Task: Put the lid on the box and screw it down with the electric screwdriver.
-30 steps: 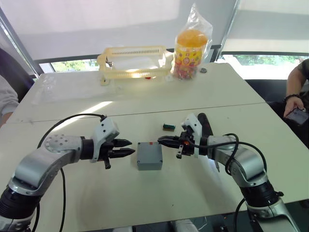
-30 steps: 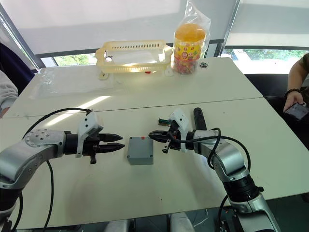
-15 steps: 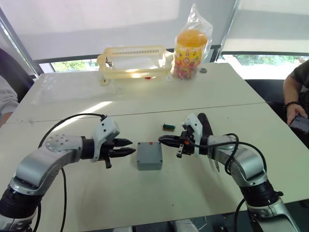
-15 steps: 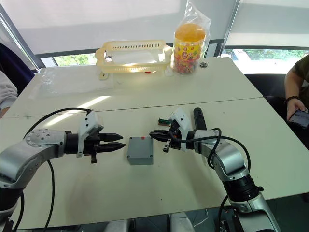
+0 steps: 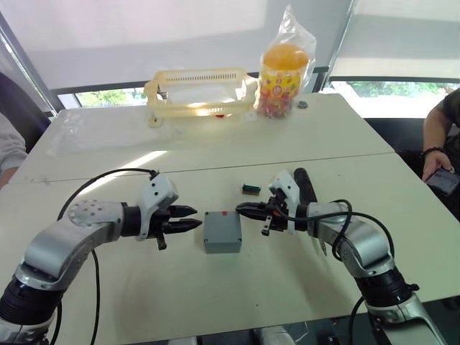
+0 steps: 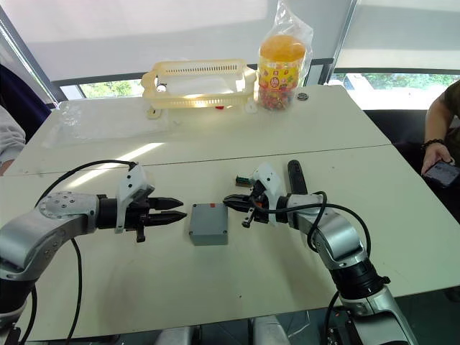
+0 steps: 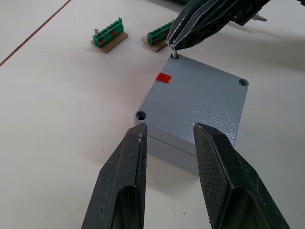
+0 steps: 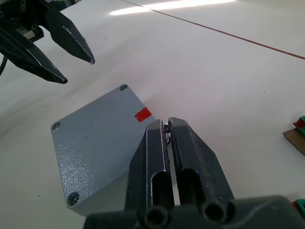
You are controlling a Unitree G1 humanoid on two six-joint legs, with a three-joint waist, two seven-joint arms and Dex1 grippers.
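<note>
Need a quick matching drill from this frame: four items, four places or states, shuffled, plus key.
Items
1. left gripper
2. right gripper
3. lid
4. electric screwdriver

Places or states
A. lying on the table behind the right arm
B. fingers open, aimed at the box's near side
C. seated on the box, red mark near one edge
D. fingers pinched on a small screw at a corner hole

Pairs: 1-B, 2-D, 3-C, 4-A

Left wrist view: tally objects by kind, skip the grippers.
lid: 1
box: 1
green terminal blocks: 2
screw: 1
electric screwdriver: 1
Total: 6
</note>
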